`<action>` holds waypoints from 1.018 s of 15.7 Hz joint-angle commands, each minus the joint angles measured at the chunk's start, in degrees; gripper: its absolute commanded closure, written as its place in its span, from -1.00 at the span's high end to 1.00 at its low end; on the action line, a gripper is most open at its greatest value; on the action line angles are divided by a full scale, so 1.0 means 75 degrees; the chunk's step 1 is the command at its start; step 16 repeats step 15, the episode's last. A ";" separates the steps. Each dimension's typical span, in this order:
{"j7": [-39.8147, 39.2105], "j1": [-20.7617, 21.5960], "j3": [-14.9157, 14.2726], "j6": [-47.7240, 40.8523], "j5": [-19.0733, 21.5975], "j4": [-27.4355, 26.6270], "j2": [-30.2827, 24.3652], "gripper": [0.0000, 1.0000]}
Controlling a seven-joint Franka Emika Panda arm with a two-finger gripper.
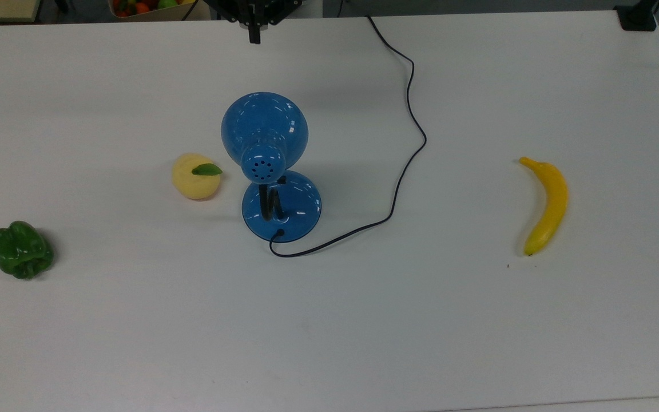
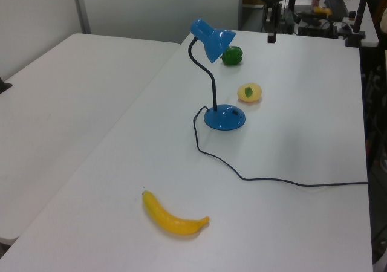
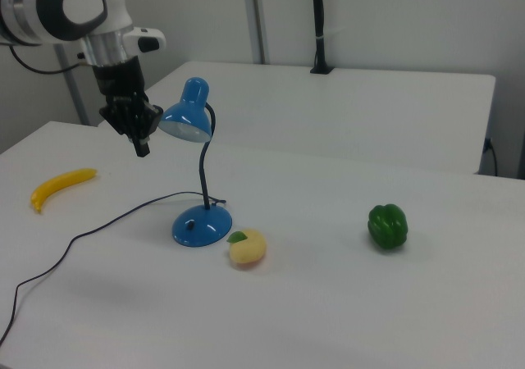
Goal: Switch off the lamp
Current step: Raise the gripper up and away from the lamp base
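The blue lamp stands in the middle of the white table, its dome shade over the round base, with a black bendy neck between them. I see no glow under the shade. A thin dark cord runs from the base to the table's far edge. My gripper hangs high above the table at the top view's upper edge, well away from the lamp, fingers together and holding nothing. In the right view the gripper is level with the shade, on the right view's left of it.
A banana lies at the top view's right. Just left of the lamp base sits a yellow fruit with a green leaf, and a green pepper lies far left. A bin of fruit stands beyond the table's far edge.
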 commanded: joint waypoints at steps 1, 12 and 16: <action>-0.0322 0.0053 -0.0118 -0.0463 0.0038 0.0332 0.0048 -0.04; -0.0322 -0.0065 -0.0141 -0.0498 0.0038 0.0262 -0.0537 1.00; -0.0287 -0.0076 -0.0165 -0.0592 0.0038 0.0262 -0.0549 1.00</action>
